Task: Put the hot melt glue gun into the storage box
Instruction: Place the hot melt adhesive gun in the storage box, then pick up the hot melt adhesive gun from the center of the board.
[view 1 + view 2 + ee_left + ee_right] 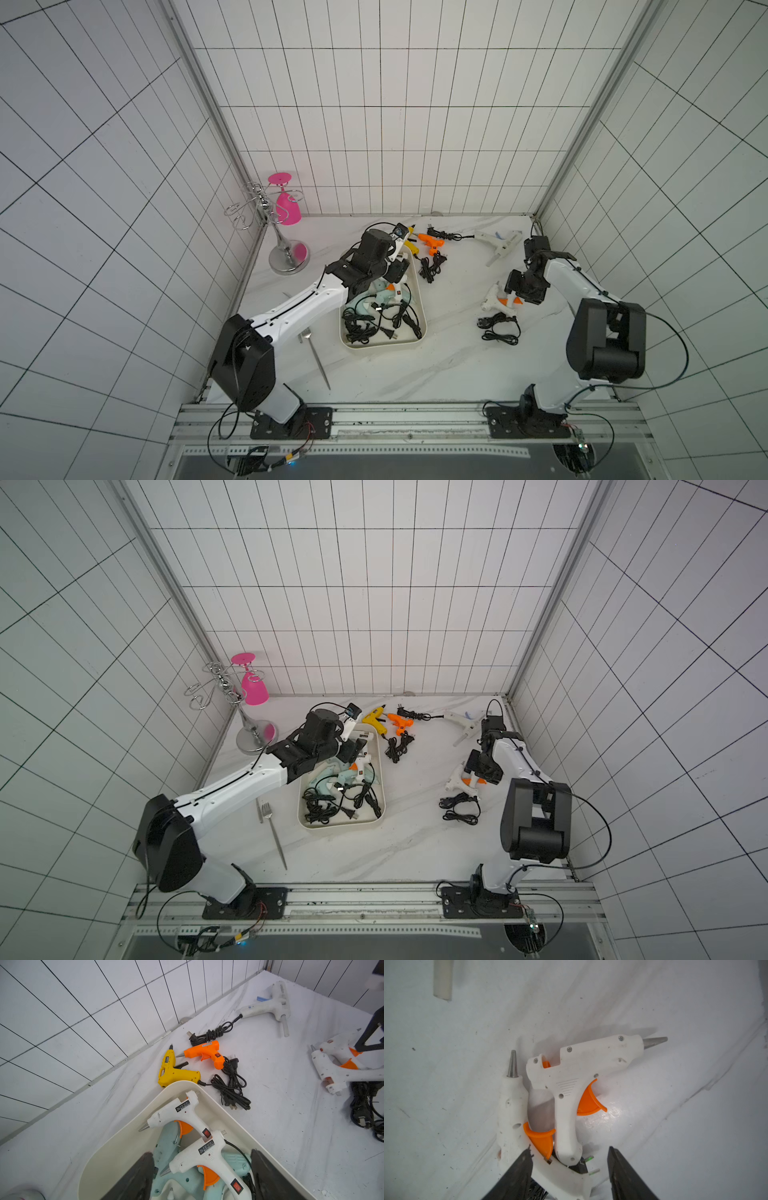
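Note:
The cream storage box (382,347) (343,827) (116,1153) holds two white glue guns (176,1111), mint-green ones (166,1147) and black cords. My left gripper (397,272) (201,1153) hangs open over its far end, fingers either side of the nearer white gun (207,1159) without touching it. Yellow (409,245) (172,1074) and orange (432,243) (205,1053) glue guns lie just beyond the box. My right gripper (513,286) (570,1148) is open above two white, orange-triggered glue guns (494,301) (581,1064), straddling their handle ends.
A larger white glue gun (498,243) (270,1005) lies at the back right. Black cord bundles (498,330) (432,266) trail on the marble table. A chrome rack (289,257) with a pink glass (286,203) stands back left. A fork (318,353) lies left of the box.

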You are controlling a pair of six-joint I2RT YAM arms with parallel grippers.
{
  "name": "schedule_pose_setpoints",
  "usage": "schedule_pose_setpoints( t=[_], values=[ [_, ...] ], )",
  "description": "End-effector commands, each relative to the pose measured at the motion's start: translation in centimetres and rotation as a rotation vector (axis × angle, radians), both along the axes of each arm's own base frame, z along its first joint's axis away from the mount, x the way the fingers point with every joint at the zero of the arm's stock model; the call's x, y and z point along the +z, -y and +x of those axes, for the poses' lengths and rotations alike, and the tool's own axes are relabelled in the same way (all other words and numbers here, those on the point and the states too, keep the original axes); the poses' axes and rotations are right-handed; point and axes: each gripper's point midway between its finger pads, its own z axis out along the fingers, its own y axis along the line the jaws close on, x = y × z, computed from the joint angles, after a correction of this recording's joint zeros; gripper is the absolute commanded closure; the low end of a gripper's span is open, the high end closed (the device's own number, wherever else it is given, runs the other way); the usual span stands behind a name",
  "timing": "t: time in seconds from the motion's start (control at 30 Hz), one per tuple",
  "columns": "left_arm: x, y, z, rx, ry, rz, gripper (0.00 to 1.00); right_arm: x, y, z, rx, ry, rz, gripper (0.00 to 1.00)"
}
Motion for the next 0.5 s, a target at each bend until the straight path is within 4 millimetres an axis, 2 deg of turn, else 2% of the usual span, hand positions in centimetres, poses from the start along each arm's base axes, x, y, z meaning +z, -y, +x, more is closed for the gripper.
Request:
schedule_pose_setpoints(
  t=[0.0,0.17,0.33,0.47],
  values=[
    [-0.8,0.2,-0.5,-0.023,-0.016,0.012,0.25,0.6,0.7,1.6,-0.008,0.013,-0.021,0.41],
    [-1.7,-0.4,-0.7,-0.010,-0.023,0.037,0.26,-0.8,0.4,1.7,-0.015,-0.037,-0.003,0.43],
    [-2.3,-0.6,-0.6,0.000,-0.031,0.049,0.25,-1.9,1.3,1.2,-0.069,-0.068,-0.038,0.46],
    [-2.6,-0.5,-0.5,-0.001,-0.038,0.049,0.25,-2.8,0.7,1.7,-0.112,-0.070,0.005,0.48]
  ],
)
